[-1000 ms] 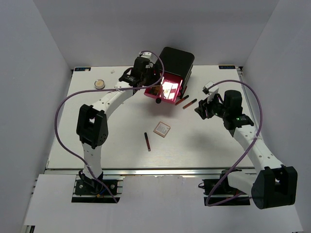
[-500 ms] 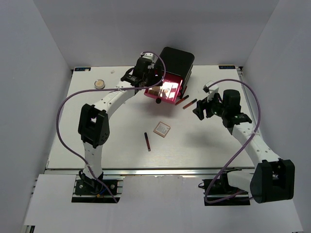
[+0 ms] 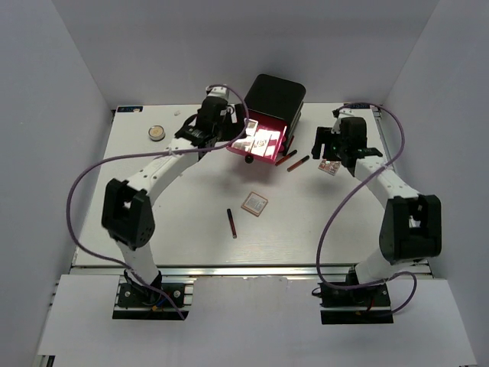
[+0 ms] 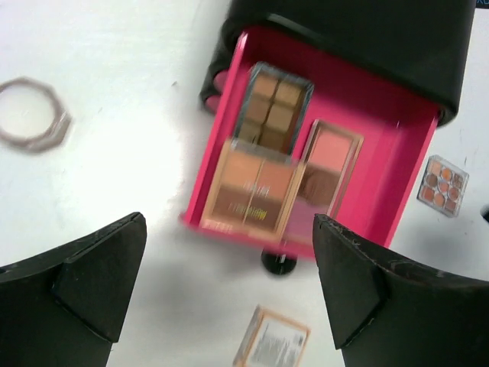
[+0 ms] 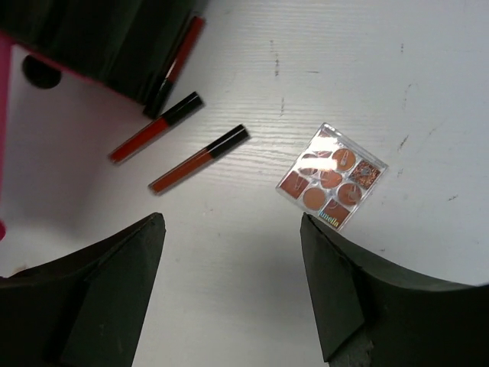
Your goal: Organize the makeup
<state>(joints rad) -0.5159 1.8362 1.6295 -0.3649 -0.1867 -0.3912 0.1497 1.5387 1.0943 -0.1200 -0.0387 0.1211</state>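
Observation:
The black box [image 3: 276, 98] has its pink drawer [image 3: 280, 144] pulled out, with three flat palettes [image 4: 248, 187] lying in it. My left gripper [image 3: 231, 136] is open and empty, above the drawer's front left edge [image 4: 229, 222]. My right gripper [image 3: 334, 151] is open and empty above the table [image 5: 231, 222], just left of a clear palette of round pans [image 5: 332, 177], which also shows in the top view [image 3: 330, 167]. Dark red sticks [image 5: 200, 158] lie between the box and that palette. Another square palette [image 3: 254, 202] and one stick [image 3: 231, 222] lie mid-table. A round compact [image 3: 157, 133] sits far left.
The drawer's black knob [image 4: 279, 262] points toward the table's middle. The round compact lies left of the drawer. White walls enclose the table [image 3: 183, 222] on three sides.
My left gripper has drawn back to the left off the drawer, uncovering the palettes inside. My right arm has swung toward the back, and the clear palette now shows on the table beside it.

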